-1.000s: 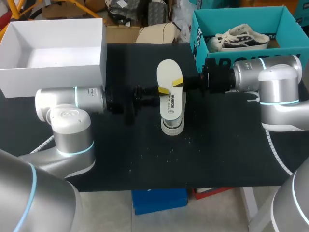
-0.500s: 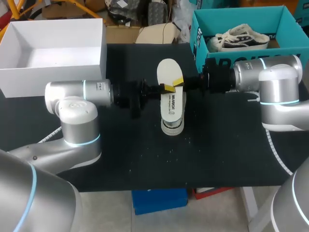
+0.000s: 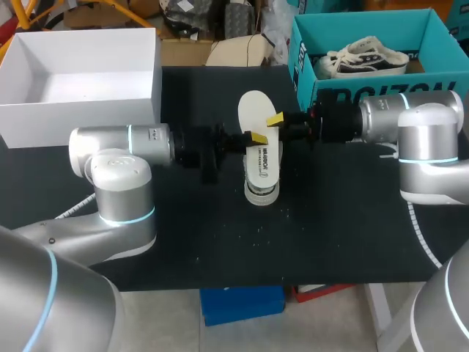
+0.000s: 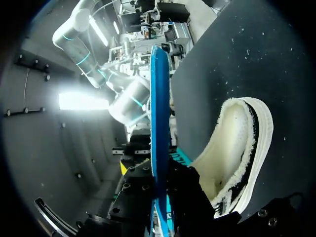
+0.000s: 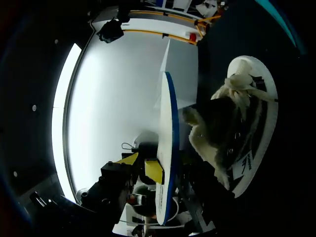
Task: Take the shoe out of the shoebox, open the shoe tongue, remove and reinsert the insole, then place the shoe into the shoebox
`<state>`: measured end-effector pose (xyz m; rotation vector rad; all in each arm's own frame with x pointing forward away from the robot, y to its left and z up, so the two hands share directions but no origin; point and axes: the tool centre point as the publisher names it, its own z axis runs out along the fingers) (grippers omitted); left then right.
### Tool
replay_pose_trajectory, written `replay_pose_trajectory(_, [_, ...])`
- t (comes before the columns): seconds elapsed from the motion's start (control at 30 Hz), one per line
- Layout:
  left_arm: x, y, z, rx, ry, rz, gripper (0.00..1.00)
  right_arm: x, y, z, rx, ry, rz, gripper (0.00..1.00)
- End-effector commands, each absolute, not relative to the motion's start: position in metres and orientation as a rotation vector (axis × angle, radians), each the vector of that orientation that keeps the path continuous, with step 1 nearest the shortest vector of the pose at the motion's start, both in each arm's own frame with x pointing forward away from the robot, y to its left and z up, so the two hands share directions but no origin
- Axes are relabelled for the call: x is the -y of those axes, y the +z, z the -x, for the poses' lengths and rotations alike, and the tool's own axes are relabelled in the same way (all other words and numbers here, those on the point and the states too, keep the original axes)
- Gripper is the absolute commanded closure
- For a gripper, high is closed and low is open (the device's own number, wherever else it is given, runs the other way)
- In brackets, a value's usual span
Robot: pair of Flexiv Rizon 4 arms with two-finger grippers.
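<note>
– Head view, largest first. Entry one?
– One table (image 3: 344, 235), black top, filling the middle of the frame.
– Arms?
– One left arm (image 3: 117, 158) entering from the left edge and one right arm (image 3: 429, 132) from the right edge. Both lie level and meet at centre frame.
– Boxes?
– One white box (image 3: 80, 121), open, in the upper left corner. One teal shoebox (image 3: 303, 55), open, in the upper right corner, with a second shoe (image 3: 370, 57) lying inside it.
– And the item itself?
– The shoe (image 3: 261, 193) is on the table at centre frame, out of the shoebox. It is mostly covered from above by the insole, with one rounded end showing just below it. The left wrist view gives the shoe (image 4: 237, 148) standing on the table with fleecy lining at its mouth.
– The insole?
– One insole (image 3: 253, 106), white on top, held level above the shoe and not inside it. The wrist views show the insole (image 4: 158, 113) edge-on, with a blue underside.
– End effectors?
– The left end effector (image 3: 256, 137) is clamped on the insole's left edge, one finger on each face. The right end effector (image 3: 276, 119) is at the insole's right edge, jaws parted, holding nothing.
</note>
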<state>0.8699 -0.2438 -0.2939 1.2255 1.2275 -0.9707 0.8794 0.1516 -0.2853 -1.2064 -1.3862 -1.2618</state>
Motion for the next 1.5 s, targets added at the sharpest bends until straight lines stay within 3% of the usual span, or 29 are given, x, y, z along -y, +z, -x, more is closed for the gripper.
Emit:
replay_pose_trajectory(0.03, [0.23,-0.289,-0.844,-1.337,-0.949,-1.235,1.0,-0.131,-0.275,-0.863,1.443,-1.267,1.264,0.0])
replay_pose_trajectory(0.5, [0.204,-0.298,-0.783,-1.558,-0.917,-1.538,1.0,-0.097,-0.263,-0.839,1.876,-1.278,1.39,0.0])
replay_pose_trajectory(1.0, [0.204,-0.298,-0.783,-1.558,-0.917,-1.538,1.0,-0.097,-0.263,-0.839,1.876,-1.278,1.39,0.0])
replay_pose_trajectory(1.5, [0.211,-0.3,-0.776,-1.577,-1.046,-1.566,1.0,-0.073,-0.269,-0.79,2.492,-1.121,1.31,0.0])
